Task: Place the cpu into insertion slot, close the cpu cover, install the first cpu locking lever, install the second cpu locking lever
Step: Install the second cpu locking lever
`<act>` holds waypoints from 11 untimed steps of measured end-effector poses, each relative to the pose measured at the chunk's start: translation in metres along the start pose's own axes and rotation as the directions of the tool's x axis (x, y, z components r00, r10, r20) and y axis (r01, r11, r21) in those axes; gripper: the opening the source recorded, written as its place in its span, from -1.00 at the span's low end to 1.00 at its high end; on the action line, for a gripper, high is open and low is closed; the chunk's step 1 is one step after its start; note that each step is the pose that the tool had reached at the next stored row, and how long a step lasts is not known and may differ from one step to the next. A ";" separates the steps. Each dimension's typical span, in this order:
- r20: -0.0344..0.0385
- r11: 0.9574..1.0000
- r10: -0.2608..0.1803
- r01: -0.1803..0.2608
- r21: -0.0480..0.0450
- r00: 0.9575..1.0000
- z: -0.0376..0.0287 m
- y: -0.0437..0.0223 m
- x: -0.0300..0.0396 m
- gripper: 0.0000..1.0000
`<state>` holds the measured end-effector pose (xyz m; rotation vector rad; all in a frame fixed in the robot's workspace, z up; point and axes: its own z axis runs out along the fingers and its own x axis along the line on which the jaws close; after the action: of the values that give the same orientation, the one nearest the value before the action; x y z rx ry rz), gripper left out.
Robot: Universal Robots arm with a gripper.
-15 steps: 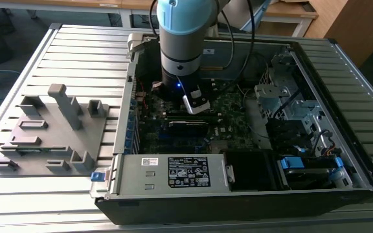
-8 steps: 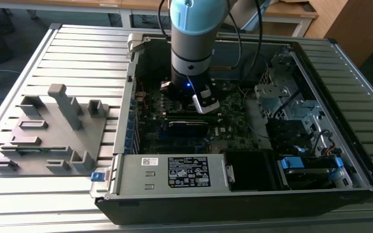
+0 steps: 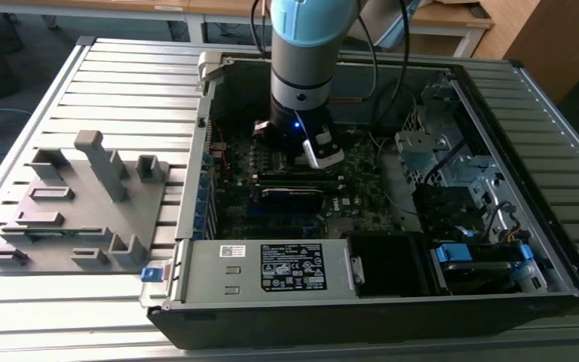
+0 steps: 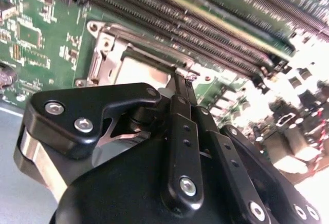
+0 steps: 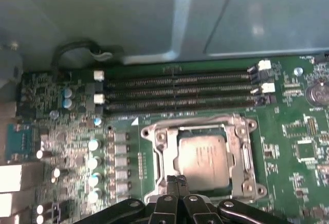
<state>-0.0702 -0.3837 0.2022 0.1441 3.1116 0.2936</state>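
cpu seated in the insertion slot on the motherboard, cpu cover down around it, memory slots just beyond. Gripper at the socket's near edge, fingers pressed together, nothing visibly pinched. In the exterior view, arm reaches into the open PC case.

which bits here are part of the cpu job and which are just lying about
Part of the job:
- cpu, seated in the insertion slot
- cpu cover, lying around the chip
- gripper, at the socket's edge

Just lying about:
- memory slots
- grey fixture tray
- power supply
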 end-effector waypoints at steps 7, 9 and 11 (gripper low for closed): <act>0.001 1.000 0.000 0.000 0.010 1.000 0.0023 0.0117 -0.0048 -0.80; 0.001 1.000 0.000 0.000 0.013 1.000 0.0027 0.0138 -0.0081 -0.80; 0.001 1.000 0.000 0.000 0.015 1.000 0.0032 0.0160 -0.0111 -0.80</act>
<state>-0.0577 -0.3684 0.2022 0.1440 3.1131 0.2701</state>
